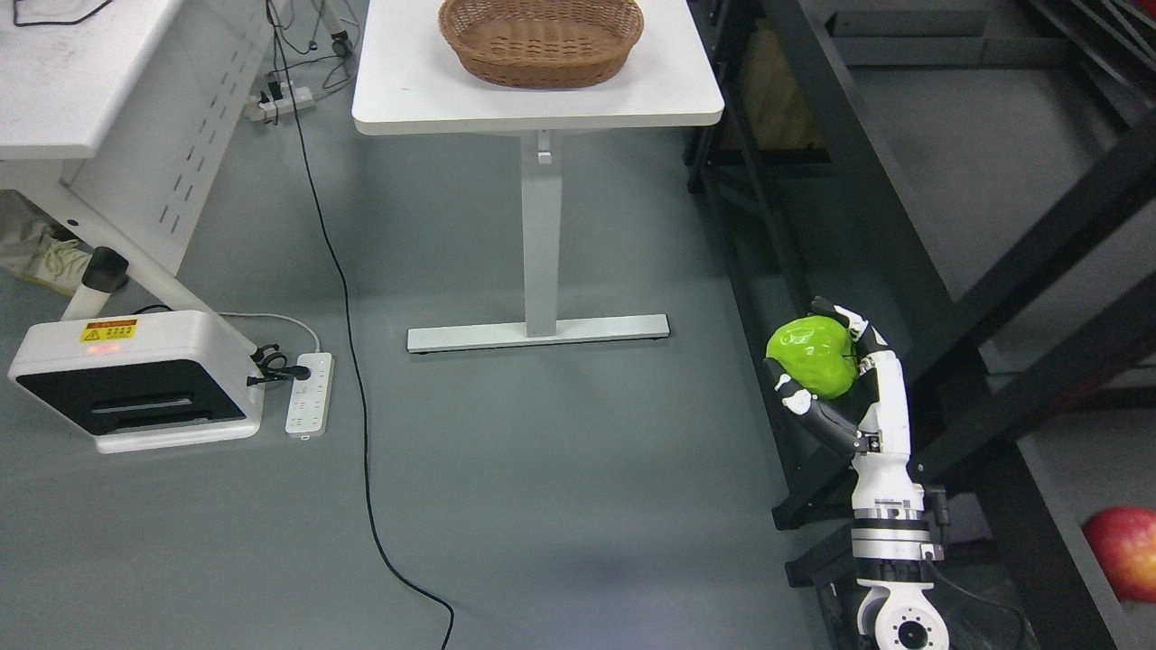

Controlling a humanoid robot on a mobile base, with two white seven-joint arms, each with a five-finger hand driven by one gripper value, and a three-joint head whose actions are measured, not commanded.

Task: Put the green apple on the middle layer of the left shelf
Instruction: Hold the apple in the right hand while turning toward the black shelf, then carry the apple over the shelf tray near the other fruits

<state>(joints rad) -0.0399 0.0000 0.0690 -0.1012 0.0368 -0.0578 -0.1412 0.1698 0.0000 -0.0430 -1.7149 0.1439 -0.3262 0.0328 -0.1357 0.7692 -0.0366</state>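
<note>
Nearest, at the lower right, the right hand (pixel 826 379) rises from its white forearm with its fingers curled round the green apple (pixel 813 356), thumb below and the other fingers at the far side, so the fruit sits cupped and held up over the grey floor (pixel 560 506), just beside the dark frame of the shelf (pixel 903 271). The left hand does not show. The step in hand looks to be carrying the apple to a shelf layer; to do it well, the grip should stay snug but not crushing, the fruit kept clear of the slanting black bars, and the fingers loosened only once it rests on a flat board, since a round apple may roll. The apple is nearly round, so it has no clear long axis; which way its stem end faces cannot be told here. A red apple (pixel 1124 551) lies on the shelf at the right edge. Farther off stands a white desk (pixel 537 108) bearing a woven basket (pixel 540 41).
</note>
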